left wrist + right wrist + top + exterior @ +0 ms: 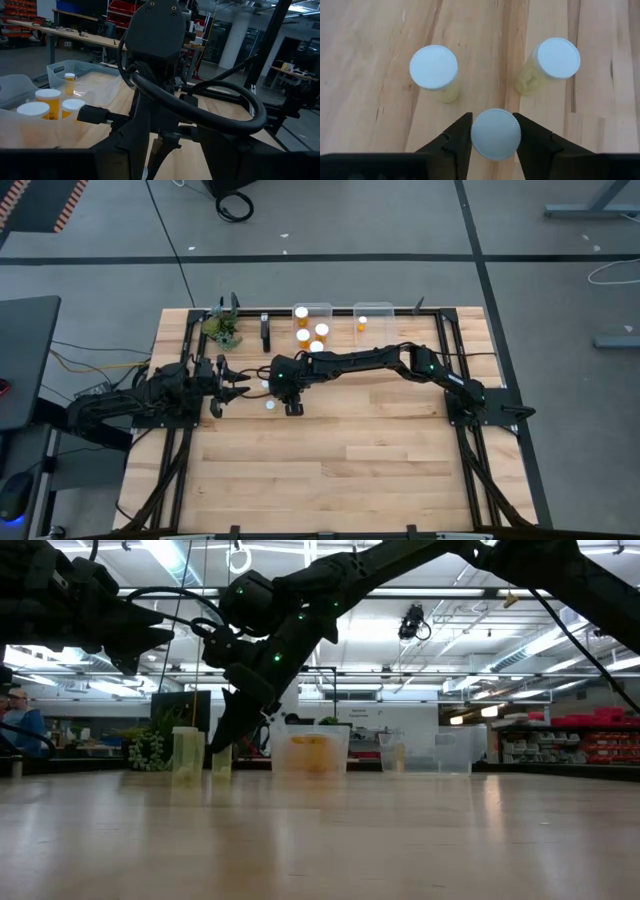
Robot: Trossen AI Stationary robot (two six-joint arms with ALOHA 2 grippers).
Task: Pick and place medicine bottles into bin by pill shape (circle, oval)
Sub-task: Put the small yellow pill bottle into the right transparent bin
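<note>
- The right gripper [495, 134] is seen from its wrist camera closed on the round white ribbed cap of a small pale-amber plastic pill bottle [495, 134], one dark finger against each side of the cap
- Two more white-capped bottles [434, 67] [558, 58] stand upright on the light wooden table [350, 460], just beyond the held one and apart from each other
- In the high view this cluster lies left of the table's middle, below two clear plastic bins [312, 315] [372, 315] at the far edge; the left bin holds several orange bottles, the right bin one
- The bottle is judged light, rigid and smooth-walled, so a slip is possible; the ribbed cap edge is probably the surest place to be gripped
- The left gripper [235, 385] is parked near the table's left edge, apparently with fingers spread, though this is poorly shown
- The held bottle's body is hidden beneath its cap, and the pill shapes cannot be made out in any view
</note>
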